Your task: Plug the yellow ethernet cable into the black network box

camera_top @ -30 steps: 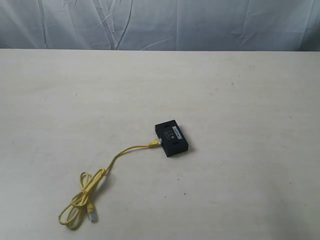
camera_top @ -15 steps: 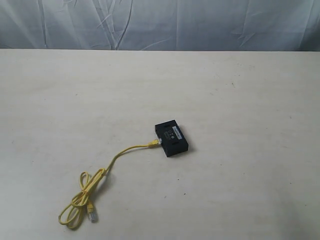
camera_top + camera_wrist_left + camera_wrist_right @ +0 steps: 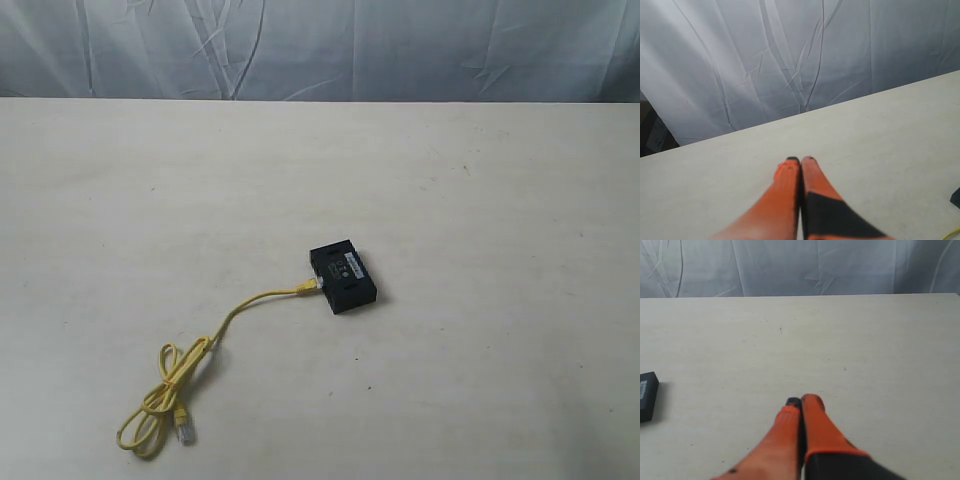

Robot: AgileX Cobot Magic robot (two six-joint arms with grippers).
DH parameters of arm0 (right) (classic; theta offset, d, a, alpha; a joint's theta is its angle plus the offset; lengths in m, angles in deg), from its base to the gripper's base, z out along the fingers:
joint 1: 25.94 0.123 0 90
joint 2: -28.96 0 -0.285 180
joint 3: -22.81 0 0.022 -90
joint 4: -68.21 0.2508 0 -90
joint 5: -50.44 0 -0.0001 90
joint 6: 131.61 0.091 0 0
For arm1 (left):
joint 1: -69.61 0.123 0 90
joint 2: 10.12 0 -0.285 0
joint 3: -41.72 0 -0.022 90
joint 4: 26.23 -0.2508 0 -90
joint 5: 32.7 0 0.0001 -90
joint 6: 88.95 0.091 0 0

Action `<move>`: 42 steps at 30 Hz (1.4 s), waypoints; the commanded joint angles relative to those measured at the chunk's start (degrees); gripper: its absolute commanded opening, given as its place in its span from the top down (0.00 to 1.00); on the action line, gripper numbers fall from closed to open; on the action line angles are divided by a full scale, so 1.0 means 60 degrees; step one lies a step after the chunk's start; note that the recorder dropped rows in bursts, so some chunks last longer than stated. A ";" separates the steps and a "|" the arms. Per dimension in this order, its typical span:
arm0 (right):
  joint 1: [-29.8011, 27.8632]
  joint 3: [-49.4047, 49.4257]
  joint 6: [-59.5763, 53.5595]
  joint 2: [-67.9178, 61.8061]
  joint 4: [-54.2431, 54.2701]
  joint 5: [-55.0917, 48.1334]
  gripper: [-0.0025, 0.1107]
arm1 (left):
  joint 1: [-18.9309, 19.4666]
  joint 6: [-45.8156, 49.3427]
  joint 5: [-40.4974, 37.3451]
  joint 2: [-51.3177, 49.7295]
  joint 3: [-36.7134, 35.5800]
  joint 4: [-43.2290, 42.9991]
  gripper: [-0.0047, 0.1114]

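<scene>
The black network box (image 3: 343, 277) sits near the middle of the pale desk (image 3: 480, 180). One end of the yellow ethernet cable (image 3: 235, 312) meets its side, and the rest of the cord trails off into a loose loop. The left tool (image 3: 800, 161) and the right tool (image 3: 801, 401) hover over bare desk, well apart from the box, each with its fingers pressed together, empty.
</scene>
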 commanded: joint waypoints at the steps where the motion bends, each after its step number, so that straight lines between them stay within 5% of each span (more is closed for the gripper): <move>1: 0.0022 0.0035 -0.0001 0.0064 0.0004 0.0125 0.99 | 0.0039 -0.0023 0.0034 0.0041 -0.0036 -0.0049 0.96; 6: 0.0022 0.0035 -0.0001 0.0064 0.0004 0.0097 0.99 | 0.0039 -0.0023 0.0034 0.0041 -0.0036 -0.0049 0.96; 15: 0.0022 0.0035 -0.0001 0.0064 0.0004 0.0097 0.99 | 0.1637 -0.0050 0.0301 0.1740 -0.2377 0.0758 0.96; 29: 0.0022 0.0035 -0.0001 0.0064 0.0004 0.0097 0.99 | 0.1680 -0.0050 0.2808 0.5416 -0.6941 0.0653 0.96; 42: 0.0022 0.0035 -0.0001 0.0064 0.0004 0.0097 0.99 | 0.1662 -0.0026 0.1995 0.6178 -0.7771 0.0570 0.96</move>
